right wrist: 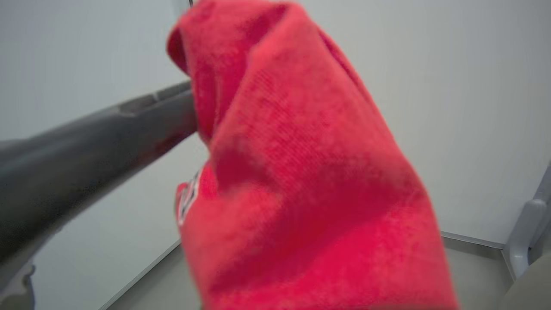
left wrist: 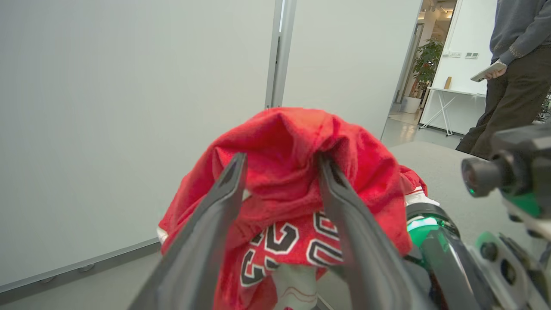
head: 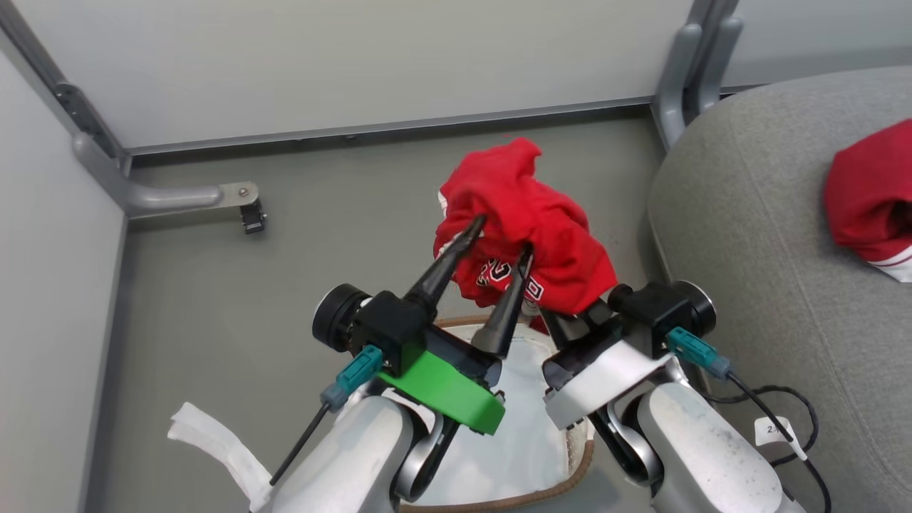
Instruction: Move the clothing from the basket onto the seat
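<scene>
Above the basket (head: 578, 467), the red jersey (head: 524, 214) should be slid gently off the wide-spread left gripper (head: 504, 235) (right gripper (head: 570, 324) fingers closed on the cloth).

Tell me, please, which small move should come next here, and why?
Probably draw the left gripper back out of the red lettered basketball garment: its fingers stand open, and the cloth drapes over the right gripper, nearer the grey fabric seat.

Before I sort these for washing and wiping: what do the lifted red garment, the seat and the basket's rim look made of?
Red garment: soft matte knit, likely jersey fabric; it crumples and shows fine ribbing close up. Seat: grey woven upholstery, matte, faint weave grain. Basket rim: brown braided band, wicker or imitation; can't tell.
</scene>
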`<state>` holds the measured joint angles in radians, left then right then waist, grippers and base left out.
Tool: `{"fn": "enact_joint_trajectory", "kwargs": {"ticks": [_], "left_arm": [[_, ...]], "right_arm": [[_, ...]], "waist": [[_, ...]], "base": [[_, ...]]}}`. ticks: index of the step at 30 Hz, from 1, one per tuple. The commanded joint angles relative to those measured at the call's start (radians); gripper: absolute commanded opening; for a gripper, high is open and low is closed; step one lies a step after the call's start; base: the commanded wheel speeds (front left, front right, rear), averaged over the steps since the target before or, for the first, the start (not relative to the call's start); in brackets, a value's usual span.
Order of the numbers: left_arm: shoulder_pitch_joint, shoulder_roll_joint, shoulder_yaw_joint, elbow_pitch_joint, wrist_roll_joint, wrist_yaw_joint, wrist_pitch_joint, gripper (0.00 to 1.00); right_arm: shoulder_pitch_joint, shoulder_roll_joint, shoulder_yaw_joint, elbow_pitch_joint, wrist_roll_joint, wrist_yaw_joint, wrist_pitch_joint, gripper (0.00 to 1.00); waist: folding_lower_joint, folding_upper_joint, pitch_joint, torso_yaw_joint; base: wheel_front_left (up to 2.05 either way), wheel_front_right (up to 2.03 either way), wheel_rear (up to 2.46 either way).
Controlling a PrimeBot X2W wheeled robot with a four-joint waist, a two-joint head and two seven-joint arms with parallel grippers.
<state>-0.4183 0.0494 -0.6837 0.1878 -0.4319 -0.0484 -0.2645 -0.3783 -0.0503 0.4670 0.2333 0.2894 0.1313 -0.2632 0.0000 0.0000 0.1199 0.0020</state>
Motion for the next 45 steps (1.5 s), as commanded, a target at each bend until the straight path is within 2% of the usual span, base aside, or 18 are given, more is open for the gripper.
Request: {"fn": "enact_joint_trajectory", "kwargs": {"ticks": [1,9,15,27,38,40,45], "left_arm": [[0.012,0.003,0.006,0.007,0.010,0.002,0.000,1.00],[0.022,0.003,0.047,0.057,0.056,-0.015,0.000,1.00],[0.031,0.003,0.075,0.088,0.079,-0.033,0.000,1.00],[0.044,0.004,0.102,0.126,0.098,-0.050,0.000,1.00],[0.002,0.004,0.078,0.161,0.097,-0.073,0.000,1.00],[-0.002,0.004,0.077,0.169,0.098,-0.074,0.000,1.00],[-0.004,0.006,0.093,0.197,0.124,-0.076,0.000,1.00]], "right_arm": [[0.011,-0.003,-0.006,-0.011,-0.003,-0.001,-0.002,0.00],[0.043,-0.003,-0.053,-0.048,-0.022,-0.001,-0.002,0.00],[0.062,-0.003,-0.090,-0.065,-0.024,-0.001,-0.002,0.00],[0.102,-0.003,-0.144,-0.085,-0.029,-0.001,-0.002,0.00],[0.125,-0.019,-0.278,-0.098,-0.081,-0.001,-0.002,0.00],[0.086,-0.041,-0.268,-0.082,-0.093,-0.001,-0.002,0.00],[-0.074,-0.143,-0.213,-0.024,-0.108,-0.001,-0.002,0.00]], "waist": [[0.0000,0.0000,0.004,-0.030],[0.0000,0.0000,0.019,-0.179],[0.0000,0.0000,0.044,-0.331],[0.0000,0.0000,0.071,-0.519],[0.0000,0.0000,0.120,-0.548],[0.0000,0.0000,0.136,-0.547],[0.0000,0.0000,0.191,-0.543]], "base": [[0.00,0.00,0.00],[0.00,0.00,0.00],[0.00,0.00,0.00],[0.00,0.00,0.00],[0.00,0.00,0.00],[0.00,0.00,0.00],[0.00,0.00,0.00]]}}
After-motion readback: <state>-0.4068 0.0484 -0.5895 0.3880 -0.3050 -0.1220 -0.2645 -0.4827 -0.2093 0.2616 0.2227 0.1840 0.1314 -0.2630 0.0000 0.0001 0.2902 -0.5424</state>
